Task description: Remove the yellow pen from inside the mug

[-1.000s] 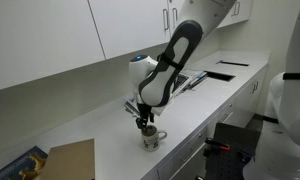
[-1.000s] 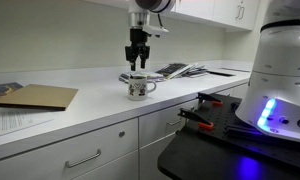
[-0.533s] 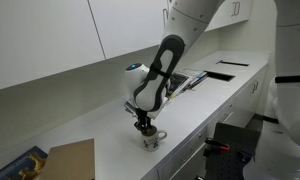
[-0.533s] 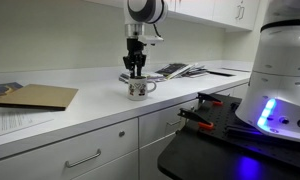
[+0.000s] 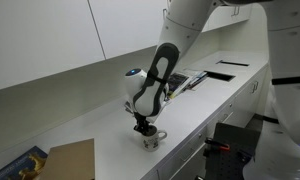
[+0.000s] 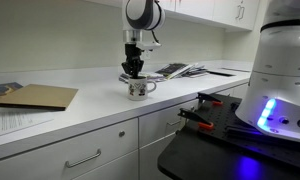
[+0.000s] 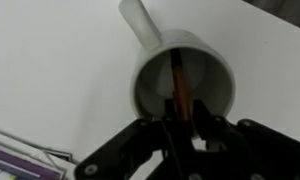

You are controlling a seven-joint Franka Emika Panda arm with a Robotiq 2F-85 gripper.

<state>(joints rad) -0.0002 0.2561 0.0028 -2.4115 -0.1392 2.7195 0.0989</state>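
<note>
Tabletop (image 5: 90,125) (image 6: 85,108), long and white, runs under wall cabinets and carries the mug, board and papers in both exterior views. Over it bends the white and black arm (image 5: 158,72) (image 6: 140,14), its wrist pointing straight down toward the front edge. A flat brown board (image 5: 72,160) (image 6: 35,96) lies toward one end of the tabletop, well apart from the arm, and a loose spread of printed papers (image 5: 193,79) (image 6: 180,70) lies toward the opposite end, nearer the back edge. The mug (image 5: 153,140) (image 6: 138,89) (image 7: 155,88) stands upright close to the front edge, between the board and the papers, whitish with a dark print on its side; in the wrist view its handle (image 7: 142,22) points away from the camera and its mouth is open toward the lens. The pincer (image 5: 143,126) (image 6: 134,68) (image 7: 187,122) hangs directly over the mug, its dark fingers set narrow and reaching down to the rim. The yellow pen (image 7: 180,85) is inside the mug, leaning along the inner wall, with its upper part rising into the gap between the fingers; the wrist view is too dark and blurred there to tell whether the fingers press on it or merely flank it.
</note>
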